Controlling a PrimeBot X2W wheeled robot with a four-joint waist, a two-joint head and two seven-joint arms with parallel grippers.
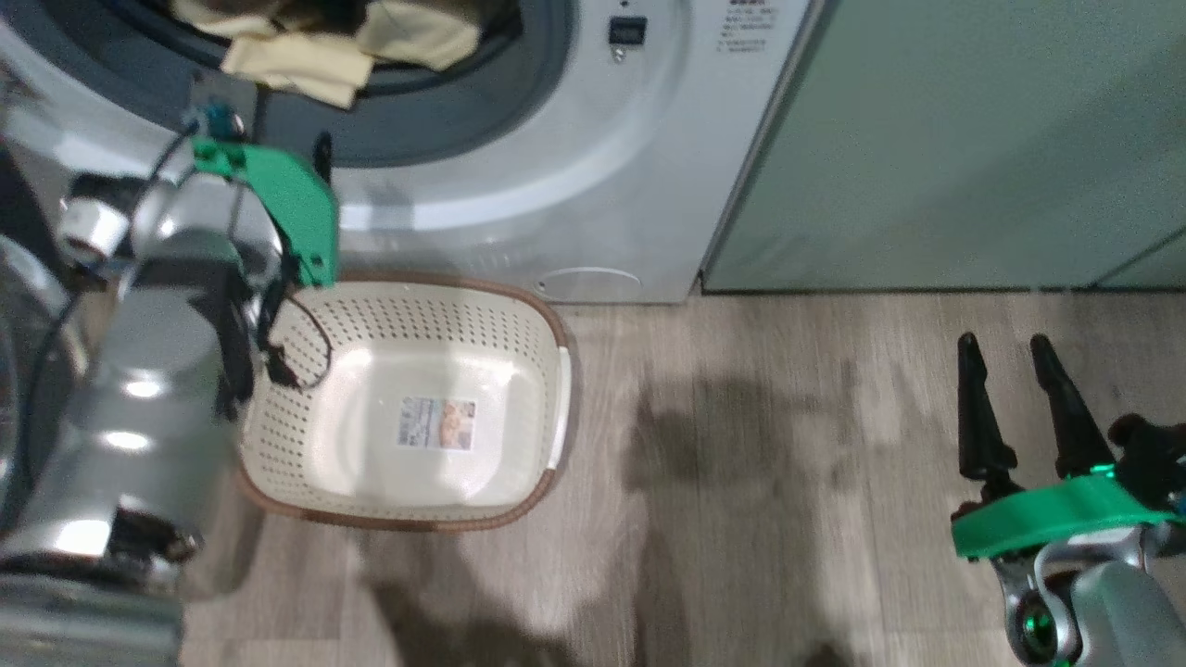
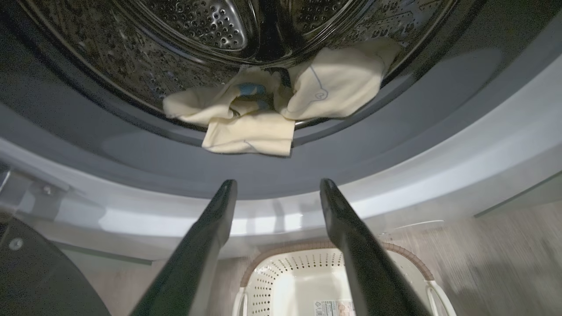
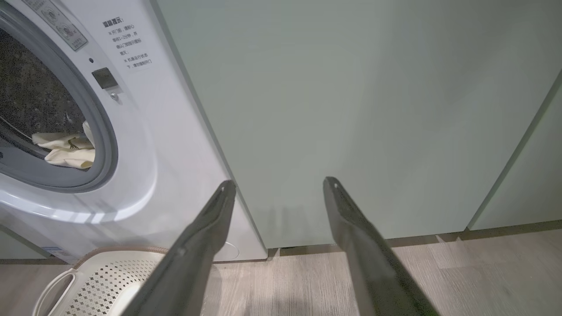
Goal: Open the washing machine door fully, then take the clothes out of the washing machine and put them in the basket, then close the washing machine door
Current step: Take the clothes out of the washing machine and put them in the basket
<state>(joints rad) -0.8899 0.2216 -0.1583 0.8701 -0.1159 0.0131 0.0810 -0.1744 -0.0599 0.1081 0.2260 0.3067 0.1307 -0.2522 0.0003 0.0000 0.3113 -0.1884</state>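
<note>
Yellow clothes (image 2: 254, 127) overhang the washing machine (image 2: 461, 153) lip; left hand (image 2: 276, 186) and right hand (image 3: 281, 184) both released.

The clothes (image 2: 246, 127) are showing pale yellow with faint blue outline prints, a small blue piece (image 2: 251, 90) sitting among them. The washing machine (image 1: 556, 185) is showing white, its rubber ring (image 2: 351, 149) grey, its drum (image 2: 197, 26) gleaming steel dotted with holes. The basket (image 1: 417, 324) is showing cream-white with rows of dot perforations, a brown rim (image 1: 435, 280) and white handles (image 1: 561, 408). The cabinet (image 3: 351, 109) is showing flat sage green, the floor (image 1: 760, 417) grey-brown wood grain. The right claw (image 1: 1004, 341) is showing black fingers (image 1: 977, 408) over a bright green mount (image 1: 1047, 519).
</note>
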